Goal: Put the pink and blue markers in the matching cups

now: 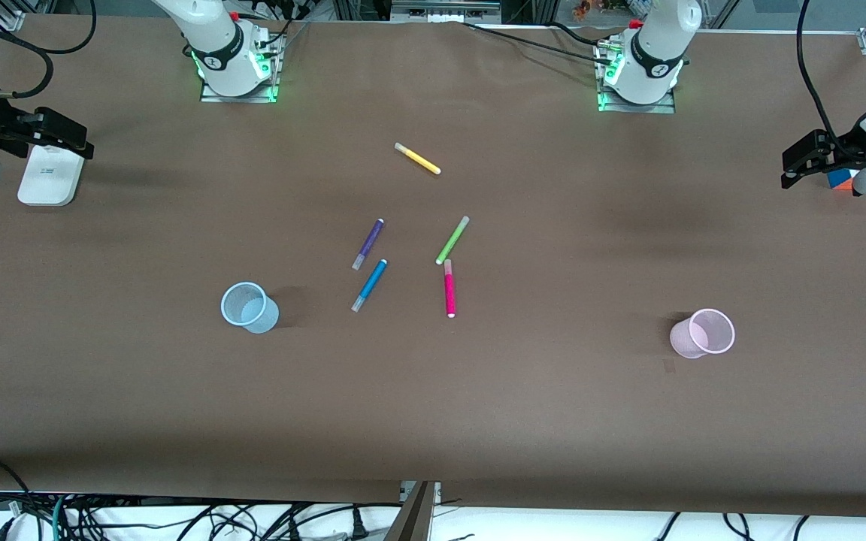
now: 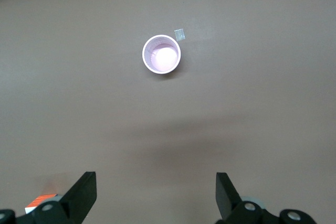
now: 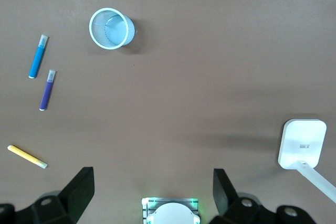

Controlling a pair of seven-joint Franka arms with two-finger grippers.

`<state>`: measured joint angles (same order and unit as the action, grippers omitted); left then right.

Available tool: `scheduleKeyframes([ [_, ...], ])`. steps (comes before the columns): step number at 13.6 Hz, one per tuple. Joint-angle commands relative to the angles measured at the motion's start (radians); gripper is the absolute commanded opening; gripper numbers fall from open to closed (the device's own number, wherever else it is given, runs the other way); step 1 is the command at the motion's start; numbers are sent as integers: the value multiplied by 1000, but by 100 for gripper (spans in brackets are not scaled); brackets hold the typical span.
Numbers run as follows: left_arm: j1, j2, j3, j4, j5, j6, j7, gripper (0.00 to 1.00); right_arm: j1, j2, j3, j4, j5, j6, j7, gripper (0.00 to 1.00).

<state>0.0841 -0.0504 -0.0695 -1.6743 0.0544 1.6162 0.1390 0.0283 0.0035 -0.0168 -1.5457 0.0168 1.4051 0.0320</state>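
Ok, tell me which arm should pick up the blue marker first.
Right. The blue marker lies toward the right arm's end of the table, beside the blue cup. The right gripper is open, and its wrist view shows both. The left gripper, open, hangs at the opposite end.

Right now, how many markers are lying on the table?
5. The yellow marker is farthest from the front camera; the purple marker and green marker lie mid-table; the blue marker and pink marker are nearest. None appears hidden.
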Motion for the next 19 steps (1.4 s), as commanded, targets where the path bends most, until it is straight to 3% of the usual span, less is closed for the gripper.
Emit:
scheduleKeyframes([
  [1,9,-5,-9,22,2,-25,14,100,5,-16,-6,-5,-3,-9,-6,100],
  [19,9,-6,-36,27,2,-42,7,100,13,26,-8,-14,2,-5,-9,100],
])
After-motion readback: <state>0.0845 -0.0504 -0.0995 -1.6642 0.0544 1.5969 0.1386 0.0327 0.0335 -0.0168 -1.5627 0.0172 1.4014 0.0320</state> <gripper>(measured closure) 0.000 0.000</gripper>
